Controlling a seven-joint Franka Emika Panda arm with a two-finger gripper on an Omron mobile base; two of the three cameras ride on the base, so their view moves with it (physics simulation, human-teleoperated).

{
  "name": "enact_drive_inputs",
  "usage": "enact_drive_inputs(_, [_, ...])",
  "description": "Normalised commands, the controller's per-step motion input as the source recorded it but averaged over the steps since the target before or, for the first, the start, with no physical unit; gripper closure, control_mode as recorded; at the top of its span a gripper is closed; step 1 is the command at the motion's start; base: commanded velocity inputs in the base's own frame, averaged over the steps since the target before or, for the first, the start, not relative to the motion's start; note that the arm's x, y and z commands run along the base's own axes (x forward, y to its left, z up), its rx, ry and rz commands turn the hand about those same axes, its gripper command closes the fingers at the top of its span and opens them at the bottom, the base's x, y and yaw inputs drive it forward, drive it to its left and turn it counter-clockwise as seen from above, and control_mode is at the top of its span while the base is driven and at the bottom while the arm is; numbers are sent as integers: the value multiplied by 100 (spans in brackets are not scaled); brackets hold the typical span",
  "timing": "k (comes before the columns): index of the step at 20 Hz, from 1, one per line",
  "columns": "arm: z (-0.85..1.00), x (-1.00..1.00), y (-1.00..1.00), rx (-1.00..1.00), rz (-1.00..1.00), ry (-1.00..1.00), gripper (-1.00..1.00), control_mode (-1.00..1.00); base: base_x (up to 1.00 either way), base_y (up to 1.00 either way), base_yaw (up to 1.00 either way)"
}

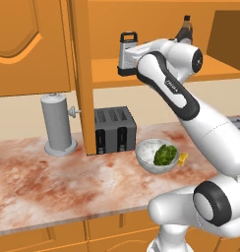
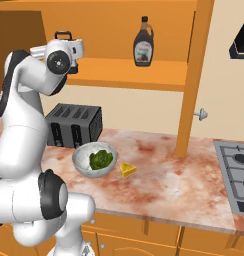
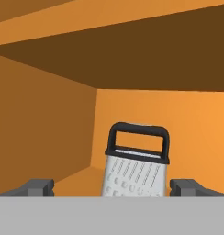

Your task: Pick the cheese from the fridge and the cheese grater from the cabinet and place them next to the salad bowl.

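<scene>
From the left base view, the arm reaches up into the open cabinet (image 1: 156, 74), its hand close in front of the grater (image 1: 127, 53), which stands upright on the shelf. Down on the counter (image 1: 53, 172), the salad bowl (image 1: 152, 153) sits in front of the toaster (image 1: 114, 129), and the cheese (image 1: 183, 158) lies just beside the bowl on its right. A grey canister (image 1: 58, 124) stands further left.

From the right base view, the cheese (image 2: 127, 169) rests on the counter right next to the salad bowl (image 2: 94, 159), so that half of the job looks done. The grater's black handle (image 2: 63, 36) peeks out behind the robot's wrist on the cabinet shelf (image 2: 119, 70). A syrup bottle (image 2: 143, 42) stands on the same shelf, well apart from it. A stove (image 2: 239, 172) sits at the far right.

In the hand view, the grater (image 3: 134, 167) stands straight ahead, between the two fingertips (image 3: 38, 187) of the gripper (image 3: 112, 189), nearer the right one. The fingers are spread wide, one on each side, and not touching it. What remains, by my reading, is closing on the grater, lifting it out and setting it down by the bowl.
</scene>
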Motion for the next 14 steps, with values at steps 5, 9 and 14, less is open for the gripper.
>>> enact_drive_inputs(5, [0,14,4,0,0,0,-100,-100,0,0,0])
enact_drive_inputs(9, [0,11,1,0,0,0,-100,-100,0,0,0])
enact_drive_inputs(14, [0,14,9,-2,0,0,-100,-100,0,0,0])
